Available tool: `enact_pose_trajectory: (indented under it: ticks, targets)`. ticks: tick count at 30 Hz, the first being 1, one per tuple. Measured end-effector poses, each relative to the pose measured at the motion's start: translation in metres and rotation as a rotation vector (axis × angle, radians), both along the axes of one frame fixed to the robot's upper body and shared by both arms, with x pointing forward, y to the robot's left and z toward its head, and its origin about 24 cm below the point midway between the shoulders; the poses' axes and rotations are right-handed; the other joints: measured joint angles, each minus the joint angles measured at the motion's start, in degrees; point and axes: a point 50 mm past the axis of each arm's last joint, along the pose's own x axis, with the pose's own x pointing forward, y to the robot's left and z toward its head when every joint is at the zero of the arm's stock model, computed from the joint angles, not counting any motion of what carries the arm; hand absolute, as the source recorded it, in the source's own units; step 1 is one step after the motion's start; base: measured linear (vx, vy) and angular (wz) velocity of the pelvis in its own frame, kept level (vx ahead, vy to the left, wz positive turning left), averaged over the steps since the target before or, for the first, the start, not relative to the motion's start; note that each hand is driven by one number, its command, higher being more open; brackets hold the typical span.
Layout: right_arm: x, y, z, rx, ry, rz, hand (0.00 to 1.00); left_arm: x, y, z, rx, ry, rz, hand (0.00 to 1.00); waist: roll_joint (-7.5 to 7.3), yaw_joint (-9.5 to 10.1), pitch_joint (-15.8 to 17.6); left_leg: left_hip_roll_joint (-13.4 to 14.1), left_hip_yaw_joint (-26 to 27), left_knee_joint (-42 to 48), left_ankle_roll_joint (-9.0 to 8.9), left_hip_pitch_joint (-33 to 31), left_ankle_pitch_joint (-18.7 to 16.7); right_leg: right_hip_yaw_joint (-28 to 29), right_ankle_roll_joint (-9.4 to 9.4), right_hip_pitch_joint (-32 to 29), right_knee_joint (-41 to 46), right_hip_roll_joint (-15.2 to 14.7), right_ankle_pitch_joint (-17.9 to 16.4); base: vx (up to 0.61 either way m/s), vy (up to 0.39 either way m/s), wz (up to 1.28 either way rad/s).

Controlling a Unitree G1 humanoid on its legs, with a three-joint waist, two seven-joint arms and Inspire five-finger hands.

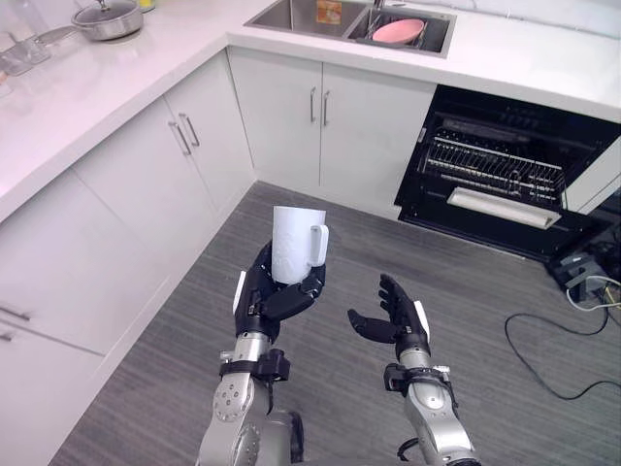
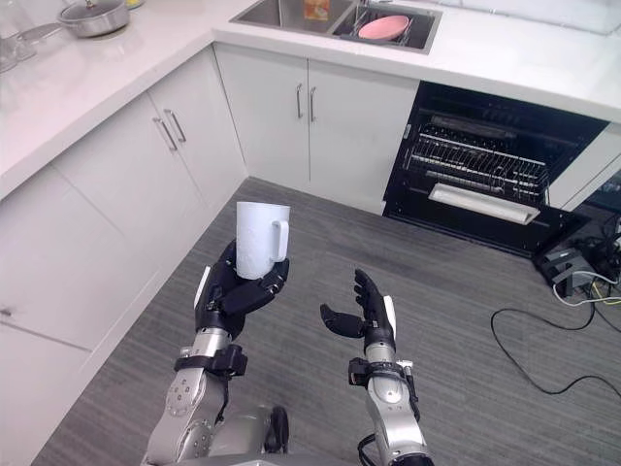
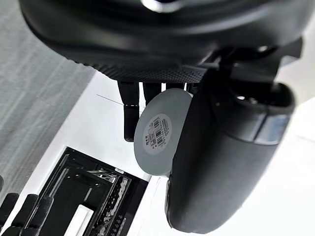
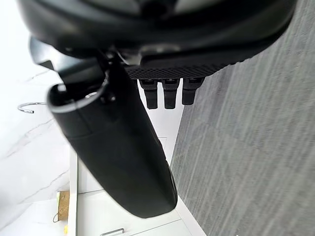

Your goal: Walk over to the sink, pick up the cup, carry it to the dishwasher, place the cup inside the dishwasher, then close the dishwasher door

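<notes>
Closest to me, the left hand (image 1: 277,296) is raised in front of the robot, its fingers and thumb wrapped round the bottom of the white cup (image 1: 294,243). The cup stands upright above the grey floor (image 1: 320,388), with its handle turned toward the right hand (image 1: 393,316). That hand hangs just beside it, empty, its fingers loosely spread. Further back to the right, the dishwasher (image 1: 485,112) stands open with its wire racks showing. On the counter (image 1: 116,87) beyond, a pink plate (image 1: 399,30) lies in the sink (image 1: 254,19), and a lidded pot (image 1: 109,17) sits off to the far left.
</notes>
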Motion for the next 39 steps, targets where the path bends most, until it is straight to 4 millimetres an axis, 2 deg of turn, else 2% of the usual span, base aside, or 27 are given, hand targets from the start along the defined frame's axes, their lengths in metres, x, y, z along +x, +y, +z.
enact_pose_trajectory:
  ticks: [1,4,5,6,7,8,9,10,12,13,15,16,18,19,21,22,23,24,25,29,30,31,33,34,36,38,39]
  targets:
    - [0.001,0.002,0.001,0.010,-0.004,0.003,0.90,0.000,-0.002,0.002,-0.003,-0.010,-0.006,0.30,-0.02,-0.12,0.0,0.0,-0.1,-2.8,0.08,3.6,-0.2,-1.5,-2.56,-3.8,2.1,0.9,-1.2,0.39,0.095,0.06]
    - [0.004,0.007,0.008,0.025,-0.036,0.020,0.90,0.000,-0.009,0.012,-0.019,-0.052,-0.036,0.30,-0.03,-0.97,0.0,0.4,-0.9,-6.7,-0.64,8.9,-1.3,-5.4,-6.12,-11.6,-4.7,3.2,-3.1,0.39,-0.008,0.11]
    - [0.004,0.008,0.008,0.028,-0.038,0.021,0.90,0.000,-0.011,0.013,-0.020,-0.055,-0.042,0.30,0.03,-1.10,0.0,0.7,-1.0,-7.2,-1.10,9.9,-1.8,-6.0,-6.39,-12.5,-7.4,3.9,-2.9,0.39,-0.060,0.08]
    - [0.004,0.008,0.008,0.028,-0.039,0.023,0.90,0.002,-0.013,0.014,-0.016,-0.061,-0.058,0.30,0.00,-1.23,0.0,1.3,-1.2,-8.6,-2.01,12.0,-2.5,-6.8,-7.55,-13.4,-14.9,5.2,-1.7,0.41,-0.082,0.15]
    - [0.004,0.007,0.008,0.026,-0.039,0.023,0.90,0.004,-0.016,0.015,-0.014,-0.070,-0.071,0.30,-0.52,-1.44,-0.5,1.3,-1.6,-9.6,-3.29,13.2,-3.4,-7.0,-9.09,-13.4,-24.5,6.2,2.9,0.43,-0.103,0.24]
    - [0.004,0.007,0.008,0.023,-0.038,0.022,0.90,0.004,-0.017,0.015,-0.015,-0.071,-0.075,0.30,-0.70,-1.74,-0.6,1.4,-2.3,-9.5,-3.71,13.7,-4.2,-6.9,-10.49,-13.2,-26.1,6.4,8.2,0.46,-0.117,0.36]
    - [0.003,0.004,0.006,0.013,-0.030,0.022,0.90,0.005,-0.021,0.011,-0.019,-0.056,-0.086,0.30,0.36,-2.40,-0.7,2.5,-3.5,-9.1,-4.70,14.9,-5.5,-7.6,-12.07,-12.3,-25.2,7.3,10.9,0.51,-0.132,0.30]
    - [0.002,0.000,0.004,-0.004,-0.017,0.022,0.90,0.004,-0.023,0.005,-0.018,-0.028,-0.090,0.30,1.93,-2.56,-1.3,4.5,-3.8,-6.6,-5.54,14.7,-6.0,-8.9,-12.97,-10.8,-25.4,8.7,9.4,0.64,-0.180,0.26]
    - [-0.001,-0.002,0.005,-0.009,-0.014,0.019,0.90,0.004,-0.025,0.000,-0.021,-0.001,-0.085,0.30,2.74,-2.70,-0.9,6.9,-3.6,5.6,-6.72,11.1,-5.1,-10.1,-14.35,-7.0,-27.1,10.4,8.2,0.56,-0.167,0.10]
    - [-0.006,-0.003,0.007,-0.006,-0.020,0.014,0.90,0.004,-0.025,-0.002,-0.030,0.015,-0.078,0.30,3.01,-2.47,-0.6,9.1,-3.5,19.6,-8.26,5.8,-0.3,-10.2,-15.29,-3.2,-29.3,11.5,7.5,0.37,-0.110,-0.05]
    - [-0.011,-0.002,0.015,0.001,-0.053,0.007,0.90,0.001,-0.025,-0.003,-0.041,0.020,-0.076,0.30,3.20,-1.00,-0.3,12.4,-2.5,34.2,-7.87,-0.2,0.0,-9.2,-16.01,3.0,-33.1,12.5,7.0,0.43,-0.078,-0.23]
    - [-0.010,-0.001,0.023,0.007,-0.090,0.006,0.90,0.000,-0.025,-0.002,-0.046,0.016,-0.077,0.30,3.20,-0.52,-0.3,13.7,-1.2,36.6,-7.20,-3.5,-0.9,-8.3,-16.34,6.0,-35.3,12.5,6.8,0.44,0.002,-0.40]
    - [-0.005,0.001,0.036,0.015,-0.155,0.010,0.90,-0.002,-0.024,0.004,-0.064,-0.010,-0.069,0.30,3.34,0.56,-0.4,14.2,-0.4,32.9,-5.51,-7.6,-2.9,-6.0,-15.42,8.2,-36.8,12.1,5.7,0.36,0.073,-0.47]
    - [-0.002,0.001,0.039,0.018,-0.175,0.010,0.90,-0.003,-0.025,0.006,-0.077,-0.015,-0.066,0.30,3.66,1.34,-0.7,13.8,-1.1,27.8,-5.43,-9.5,-3.6,-4.7,-14.76,9.4,-37.3,11.7,4.7,0.29,0.179,-0.46]
    - [-0.002,0.000,0.037,0.021,-0.168,0.006,0.90,-0.004,-0.025,0.005,-0.080,-0.011,-0.068,0.30,3.00,1.77,-1.0,10.6,-3.9,16.1,-6.07,-10.6,-3.3,-3.2,-13.30,10.9,-37.2,9.9,2.8,0.30,0.236,-0.34]
    - [0.000,-0.001,0.034,0.017,-0.159,0.007,0.90,-0.004,-0.024,0.005,-0.075,-0.010,-0.068,0.30,3.13,1.73,-1.2,7.9,-7.2,6.3,-6.58,-10.7,-1.2,-2.2,-11.68,11.6,-37.0,8.4,1.4,0.25,0.237,-0.26]
    - [0.002,-0.001,0.031,0.013,-0.148,0.007,0.90,-0.004,-0.023,0.005,-0.071,-0.012,-0.065,0.30,3.20,1.74,-1.3,7.0,-8.1,2.5,-6.90,-10.7,1.9,-1.6,-10.86,12.0,-36.8,7.7,0.6,0.43,0.400,-0.50]
    - [0.002,-0.002,0.024,0.007,-0.117,0.009,0.90,-0.004,-0.022,0.004,-0.064,-0.007,-0.062,0.30,3.24,2.16,-1.7,5.9,-7.6,-1.9,-6.63,-8.6,10.1,0.4,-9.64,12.6,-36.2,6.5,-0.7,0.45,0.402,-0.53]
    - [0.002,-0.001,0.017,0.012,-0.084,0.007,0.90,-0.003,-0.019,0.003,-0.049,-0.009,-0.055,0.30,2.04,2.02,-1.9,4.2,-6.0,-1.5,-5.19,-7.7,11.6,2.0,-8.88,13.3,-36.6,4.6,-1.3,0.46,0.406,-0.45]
    - [0.004,0.003,0.016,0.028,-0.079,0.009,0.90,-0.001,-0.013,0.004,-0.023,-0.012,-0.038,0.30,0.60,1.86,-1.9,2.4,-2.7,3.8,-2.68,-8.6,5.4,5.4,-7.82,12.9,-35.5,1.8,-0.9,0.31,0.300,-0.33]
    - [0.005,0.005,0.018,0.035,-0.085,0.007,0.90,-0.002,-0.011,0.003,-0.011,-0.006,-0.039,0.30,0.49,1.93,-1.8,2.1,-1.0,3.4,-1.98,-7.0,4.1,6.1,-5.91,11.0,-30.8,1.2,-0.7,0.23,0.233,-0.63]
    - [0.006,0.008,0.018,0.041,-0.087,0.010,0.90,-0.003,-0.009,0.001,-0.001,0.001,-0.038,0.30,0.33,1.95,-1.7,1.9,0.6,2.1,-1.48,-4.6,3.2,6.0,-2.95,7.5,-22.7,0.7,0.0,0.21,0.219,-0.66]
    - [0.006,0.012,0.018,0.055,-0.086,0.011,0.90,-0.006,-0.006,-0.002,0.013,0.016,-0.036,0.30,-0.37,1.76,-1.3,1.4,3.3,-0.4,-0.55,0.7,1.8,4.4,-0.48,1.5,-8.1,-0.6,1.2,0.19,0.157,-0.68]
    - [0.005,0.015,0.018,0.063,-0.087,0.012,0.90,-0.009,-0.005,-0.005,0.017,0.028,-0.033,0.30,-0.39,0.95,-1.4,1.5,4.7,-1.8,-0.03,3.8,0.7,1.8,-2.14,-1.8,-2.7,-0.7,0.2,0.23,0.127,-0.69]
    - [0.007,0.018,0.022,0.070,-0.103,0.016,0.90,-0.010,-0.005,-0.005,0.015,0.031,-0.031,0.30,-0.40,0.58,-1.5,1.9,6.5,-3.1,0.53,6.5,-0.7,-2.9,-4.32,-5.6,-1.7,-0.5,-1.0,0.19,0.057,-0.58]
    - [0.009,0.024,0.030,0.074,-0.138,0.038,0.90,-0.010,-0.004,-0.004,0.015,0.028,-0.029,0.30,-0.32,0.35,-1.8,3.4,9.8,-4.6,-0.83,8.8,-2.0,-11.8,-7.66,-10.7,-7.9,0.2,-2.5,0.21,-0.014,-0.76]
    - [0.010,0.025,0.030,0.073,-0.141,0.044,0.90,-0.010,-0.004,-0.005,0.017,0.029,-0.028,0.30,-0.21,0.28,-1.9,3.7,10.6,-5.0,-1.62,9.2,-2.0,-13.8,-8.65,-11.4,-10.9,0.6,-2.3,0.36,-0.057,-0.81]
